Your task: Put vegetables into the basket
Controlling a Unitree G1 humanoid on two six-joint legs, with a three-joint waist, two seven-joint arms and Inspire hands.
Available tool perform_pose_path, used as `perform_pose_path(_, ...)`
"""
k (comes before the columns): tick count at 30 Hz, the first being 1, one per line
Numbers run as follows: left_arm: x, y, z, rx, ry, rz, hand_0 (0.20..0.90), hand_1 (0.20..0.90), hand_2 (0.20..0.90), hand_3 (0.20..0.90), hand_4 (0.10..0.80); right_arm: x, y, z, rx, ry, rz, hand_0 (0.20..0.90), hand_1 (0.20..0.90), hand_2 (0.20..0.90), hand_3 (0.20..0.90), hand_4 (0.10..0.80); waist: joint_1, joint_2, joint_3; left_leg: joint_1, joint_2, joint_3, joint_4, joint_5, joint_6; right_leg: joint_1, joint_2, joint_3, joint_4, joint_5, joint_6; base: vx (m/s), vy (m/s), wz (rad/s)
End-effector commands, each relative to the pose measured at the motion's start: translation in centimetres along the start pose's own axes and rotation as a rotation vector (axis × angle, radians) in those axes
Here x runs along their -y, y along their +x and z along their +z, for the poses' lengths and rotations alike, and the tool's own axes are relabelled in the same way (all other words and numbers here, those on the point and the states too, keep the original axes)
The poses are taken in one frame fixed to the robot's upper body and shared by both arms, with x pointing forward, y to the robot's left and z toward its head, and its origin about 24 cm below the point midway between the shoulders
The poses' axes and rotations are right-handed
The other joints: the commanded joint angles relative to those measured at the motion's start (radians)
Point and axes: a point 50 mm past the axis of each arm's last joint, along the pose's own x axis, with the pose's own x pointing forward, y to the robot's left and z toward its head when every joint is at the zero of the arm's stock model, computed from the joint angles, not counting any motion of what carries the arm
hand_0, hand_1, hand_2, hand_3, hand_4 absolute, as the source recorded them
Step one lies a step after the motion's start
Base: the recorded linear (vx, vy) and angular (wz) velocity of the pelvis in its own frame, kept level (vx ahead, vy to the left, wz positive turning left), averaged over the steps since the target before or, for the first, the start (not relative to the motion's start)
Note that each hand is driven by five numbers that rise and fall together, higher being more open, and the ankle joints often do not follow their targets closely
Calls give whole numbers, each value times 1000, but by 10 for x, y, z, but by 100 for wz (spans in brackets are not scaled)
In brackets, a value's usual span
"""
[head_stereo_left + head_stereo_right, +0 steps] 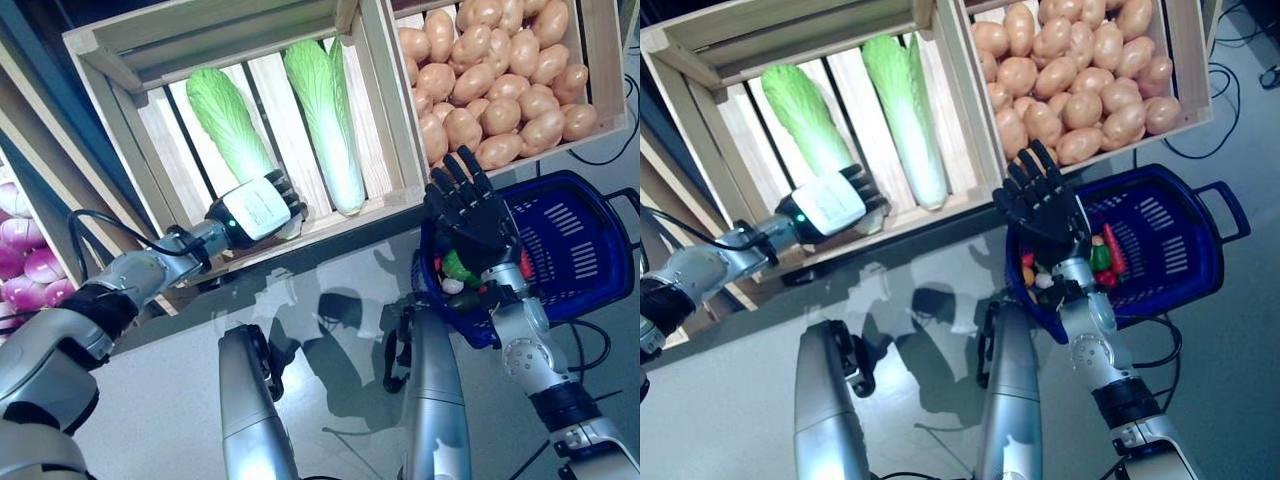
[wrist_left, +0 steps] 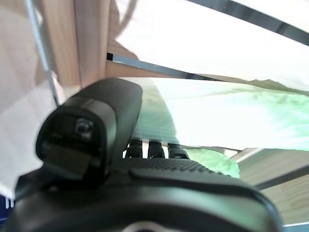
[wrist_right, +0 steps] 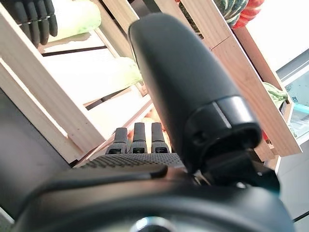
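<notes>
Right hand [image 1: 470, 212] sits nearest, raised over the far-left corner of the blue basket [image 1: 580, 240], fingers straight and spread, holding nothing. Basket stands on the floor just in front of the potato crate [image 1: 600, 60] and has small vegetables [image 1: 1102, 257] in it, red and green pieces, partly hidden by the hand. No readable writing or labels anywhere.

Left hand [image 1: 262, 208] reaches into the slatted wooden crate [image 1: 120, 60], at the white stem end of the left napa cabbage [image 1: 228, 122]. Fingers [image 1: 868, 190] extend over that end; the left wrist view shows pale green leaf right against them, but whether the grasp is closed cannot be told. 2 napa cabbages lie in this crate, the second cabbage [image 1: 325, 110] just beside the first, untouched. Potatoes [image 1: 500, 70] fill the right crate. Pink-purple vegetables [image 1: 25, 265] show at the far left edge.
</notes>
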Motion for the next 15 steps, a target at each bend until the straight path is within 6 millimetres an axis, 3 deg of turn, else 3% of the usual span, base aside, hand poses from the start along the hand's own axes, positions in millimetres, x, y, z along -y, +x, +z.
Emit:
perform_pose_path(1, 12, -20, -53, -215, 112, -152, 900, 900, 900, 900, 800, -29, 17, 52, 289, 37, 109, 900, 900, 900, 900, 800, -12, -6, -23, 14, 17, 72, -34, -52, 30, -6, -31, -39, -9, 62, 57, 0, 0, 0)
perform_pose_path(5, 14, -20, -55, -235, 95, -202, 900, 900, 900, 900, 800, -29, 17, 51, 287, 54, 105, 900, 900, 900, 900, 800, -14, -8, -22, 4, 20, 73, -33, -44, 31, -12, -32, -36, -11, 68, 58, 3, 6, -1)
perform_pose_path(6, 15, -20, -56, -240, 91, -210, 860, 860, 860, 860, 773, -29, 17, 51, 288, 51, 105, 900, 900, 900, 900, 800, -15, -8, -22, 6, 21, 75, -35, -43, 32, -10, -33, -37, -13, 69, 57, 0, 0, 0)
perform_pose_path(7, 15, -20, -56, -241, 89, -216, 613, 613, 613, 613, 609, -30, 18, 51, 289, 47, 106, 900, 900, 900, 900, 800, -17, -8, -22, 8, 21, 76, -36, -42, 33, -8, -33, -38, -14, 69, 57, 19, 45, -4)
perform_pose_path(8, 16, -20, -56, -248, 67, -223, 300, 300, 300, 300, 400, -29, 17, 50, 287, 52, 110, 900, 900, 900, 900, 800, -19, -7, -25, 11, 23, 76, -36, -42, 35, -4, -34, -37, -17, 70, 56, 27, 48, -5)
perform_pose_path(15, 17, -20, -48, -202, 2, -209, 300, 300, 300, 300, 400, -34, 17, 49, 289, 45, 137, 900, 900, 900, 900, 800, -17, -2, -43, 57, 20, 81, -67, -34, 39, 41, -38, -39, -54, 76, 54, 11, 6, -3)
